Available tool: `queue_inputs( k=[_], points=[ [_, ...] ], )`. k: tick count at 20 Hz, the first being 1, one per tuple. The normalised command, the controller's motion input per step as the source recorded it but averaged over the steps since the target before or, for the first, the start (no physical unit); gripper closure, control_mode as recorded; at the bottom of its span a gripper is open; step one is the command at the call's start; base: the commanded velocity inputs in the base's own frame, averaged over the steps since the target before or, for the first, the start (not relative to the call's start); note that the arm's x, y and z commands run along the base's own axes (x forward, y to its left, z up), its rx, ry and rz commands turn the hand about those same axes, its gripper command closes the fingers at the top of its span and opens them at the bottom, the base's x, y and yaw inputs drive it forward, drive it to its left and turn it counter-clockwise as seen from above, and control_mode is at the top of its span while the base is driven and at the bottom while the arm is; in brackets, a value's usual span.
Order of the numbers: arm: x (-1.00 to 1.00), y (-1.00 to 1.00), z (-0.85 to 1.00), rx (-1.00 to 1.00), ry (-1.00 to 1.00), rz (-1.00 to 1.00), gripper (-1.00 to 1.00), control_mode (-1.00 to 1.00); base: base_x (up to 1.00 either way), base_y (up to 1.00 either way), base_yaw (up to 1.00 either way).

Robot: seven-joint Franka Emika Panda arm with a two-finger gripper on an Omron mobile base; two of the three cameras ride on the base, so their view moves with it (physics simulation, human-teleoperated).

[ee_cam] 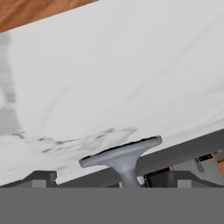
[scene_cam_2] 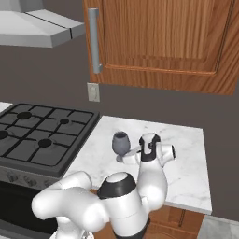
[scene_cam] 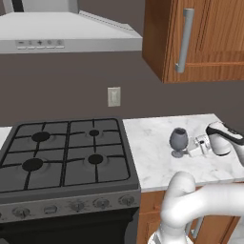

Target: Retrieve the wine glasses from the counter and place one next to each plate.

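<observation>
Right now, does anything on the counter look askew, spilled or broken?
Nothing stands out. The wine glass stands upright on the marble counter, right of the stove, intact. The gripper reaches its stem from the side. No spill shows.

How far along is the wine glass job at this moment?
Early. Nothing looks delivered: one wine glass stands upright on the marble counter right of the stove. In hand: the claw is level with the glass's stem from its right; in the hand view the glass's foot lies between the fingertips, but closure can't be judged. Left: lifting, carrying it to a plate, then the second glass.
</observation>
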Motion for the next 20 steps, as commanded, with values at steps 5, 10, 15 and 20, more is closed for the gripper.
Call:
queue_inputs(
  k=[5, 10, 15, 20],
  points=[
    [0.26, 0.24, -0.17, 0.0, 0.0, -0.12, -1.0, -1.0, 0.0, 0.0, 0.0],
    [0.21, 0.51, -0.25, 0.0, 0.0, -0.11, -1.0, -1.0, 0.0, 0.0, 0.0],
    [0.12, 0.49, -0.35, 0.0, 0.0, -0.12, -1.0, -1.0, 0.0, 0.0, 0.0],
    [0.09, 0.47, -0.34, -0.01, 0.0, -0.12, 1.0, -1.0, 0.0, 0.0, 0.0]
  ],
)
